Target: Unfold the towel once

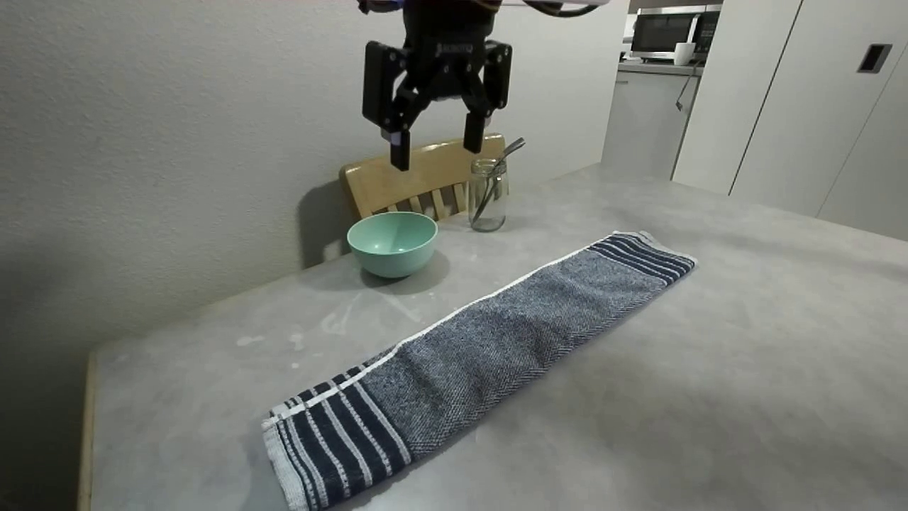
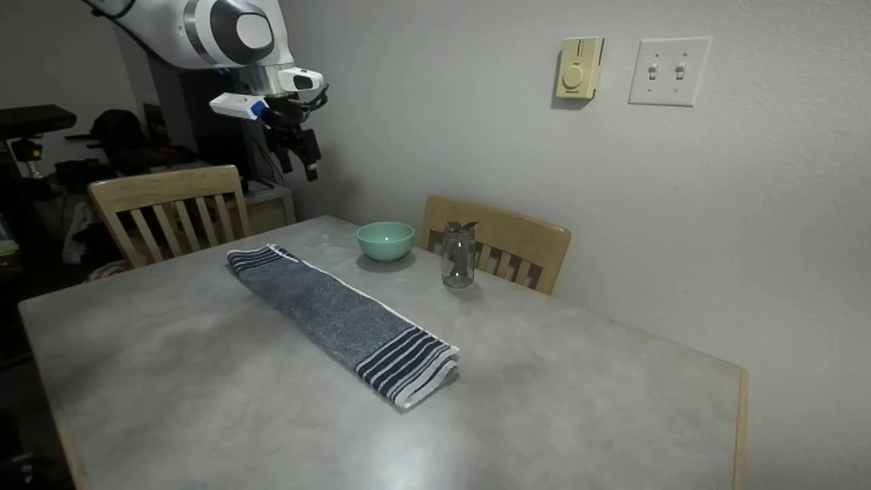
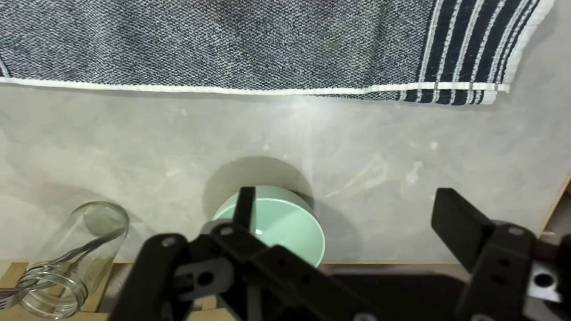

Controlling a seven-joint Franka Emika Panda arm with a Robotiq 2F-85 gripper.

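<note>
Wide-spread gripper, foremost in the wrist view, above mottled grey bench with wood trim. On that, grey-blue towel in a folded strip; turns white hem toward teal bowl and glass jar. Behind those, chair and wall. Broad surface along towel's opposite long edge.

I get white glare off the mottled grey tabletop in an exterior view; in my wrist view two soft shadows fringe the round teal bowl.

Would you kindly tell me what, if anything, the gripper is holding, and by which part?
Nothing: the gripper hangs open, and the towel lies on the table.
</note>
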